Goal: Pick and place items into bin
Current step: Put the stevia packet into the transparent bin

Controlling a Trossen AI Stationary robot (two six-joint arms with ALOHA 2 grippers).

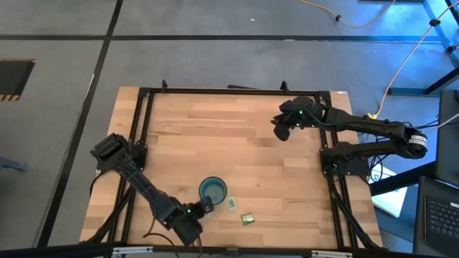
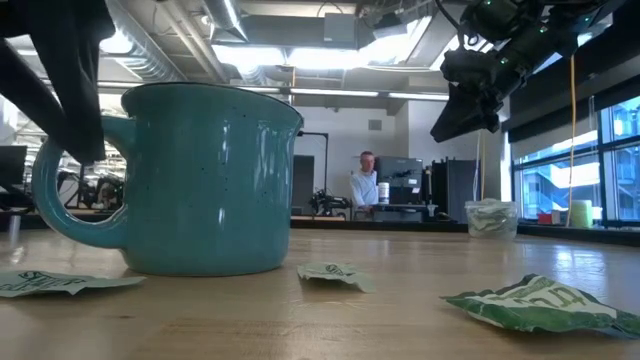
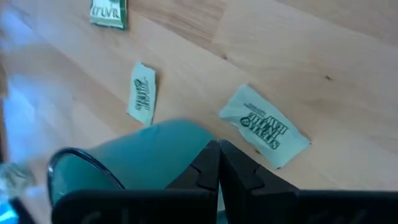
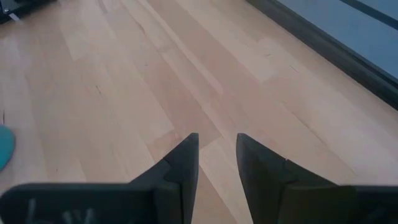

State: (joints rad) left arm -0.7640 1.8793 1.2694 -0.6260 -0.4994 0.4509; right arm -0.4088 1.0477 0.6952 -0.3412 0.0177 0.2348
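Left wrist view: flat pale-green printed packets (image 3: 264, 126) beside teal mug (image 3: 149, 165), left gripper (image 3: 218, 163) closed, empty

The right claw (image 4: 217, 155), fingers slightly apart, hangs over bare wooden table (image 4: 124, 81) planks.

- The wooden table (image 1: 237, 143) lies bare across its middle and far part; a gripper can sweep there with nothing in the way.
- Along the near edge, the teal mug (image 1: 212, 190) stands upright as the one tall obstacle.
- The left gripper (image 1: 206, 206), fingers pressed together, sits right at the mug's side, crowding that approach.
- Flat packets lie just beside the mug: one (image 1: 231, 204) near it, another (image 1: 247, 218) a little farther out; a third (image 3: 107, 12) shows in the left wrist view.
- The right gripper (image 1: 283, 129) hangs over the far right part, above bare wood.
- A black frame (image 1: 143, 122) rims the table's sides.
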